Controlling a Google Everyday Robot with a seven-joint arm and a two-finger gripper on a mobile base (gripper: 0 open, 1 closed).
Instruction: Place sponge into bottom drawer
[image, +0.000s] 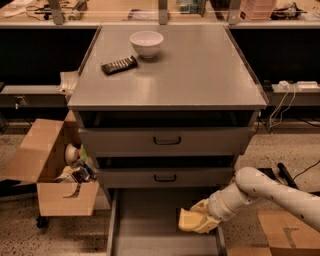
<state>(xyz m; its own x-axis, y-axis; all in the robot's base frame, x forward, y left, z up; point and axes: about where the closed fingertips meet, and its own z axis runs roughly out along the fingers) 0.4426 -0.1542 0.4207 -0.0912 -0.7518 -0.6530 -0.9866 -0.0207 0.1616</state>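
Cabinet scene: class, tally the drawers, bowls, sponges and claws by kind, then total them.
Drawers: 3 (top drawer, middle drawer, bottom drawer)
White bowl: 1
Sponge: 1
Claw: 1, gripping the sponge over the bottom drawer's right side
Total: 6

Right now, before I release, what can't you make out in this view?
Camera view only:
1. Bottom drawer: its front end is cut off by the frame's lower edge. Part of its right wall is hidden behind the sponge and the tool gripping it there.
2. Whether the sponge touches the drawer floor: not settled from this angle.
3. Insides of the two upper drawers: hidden by their fronts.
4. Items in the cardboard box: too small to name.
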